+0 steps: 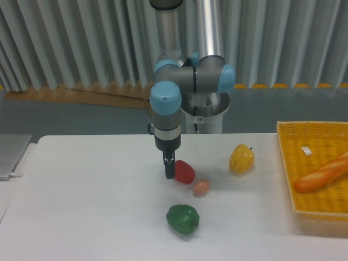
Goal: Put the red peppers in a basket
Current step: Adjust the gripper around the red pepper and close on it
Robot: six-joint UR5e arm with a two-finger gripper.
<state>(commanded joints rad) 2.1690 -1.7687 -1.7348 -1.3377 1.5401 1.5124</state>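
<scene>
Item: red pepper (185, 172), on the counter (81, 190) near centre, not yet in the basket (288, 163) at my three o'clock edge. Hand (170, 169) is at the pepper's nine o'clock side; whether its fingers touch or pinch it I cannot tell. Nearby: egg-like ball (201, 188) at five o'clock, green pepper (182, 219) at six, yellow pepper (241, 159) toward three. Grasp, lift and transfer remain, I judge.

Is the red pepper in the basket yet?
No. The red pepper sits on the table by the gripper; the basket is far right.
</scene>
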